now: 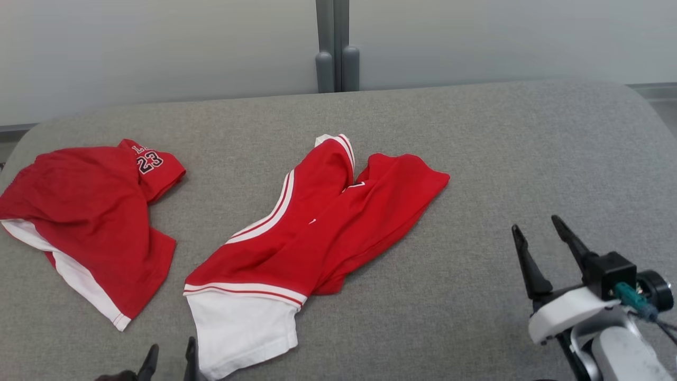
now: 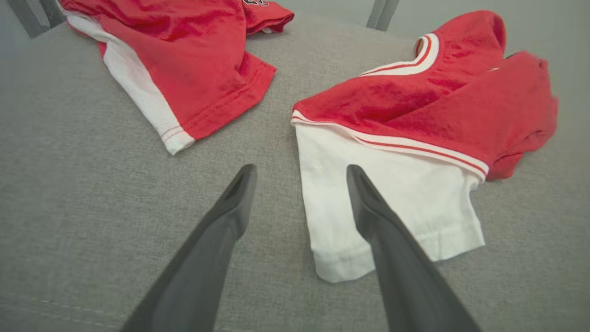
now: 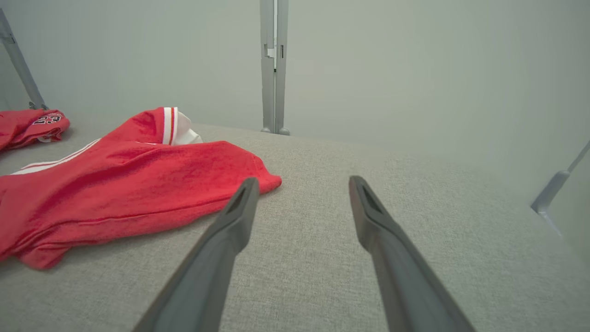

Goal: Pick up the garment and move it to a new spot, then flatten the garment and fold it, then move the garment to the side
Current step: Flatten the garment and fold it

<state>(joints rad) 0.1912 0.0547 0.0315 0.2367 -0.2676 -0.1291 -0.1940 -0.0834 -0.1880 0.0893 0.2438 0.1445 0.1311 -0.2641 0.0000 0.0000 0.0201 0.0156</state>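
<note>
Red garments, grey surface, pale wall

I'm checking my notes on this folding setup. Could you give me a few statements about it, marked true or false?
1. The left gripper and the right gripper are both open and empty. True.
2. Only one garment is in the scene. False: two lie on the grey surface, the garment numbered 23 and the white-panelled garment.
3. The garment numbered 23 lies to the robot's left of the white-panelled garment. True.
4. The right gripper is clamped on the white-panelled garment. False: it stands apart from it.
</note>
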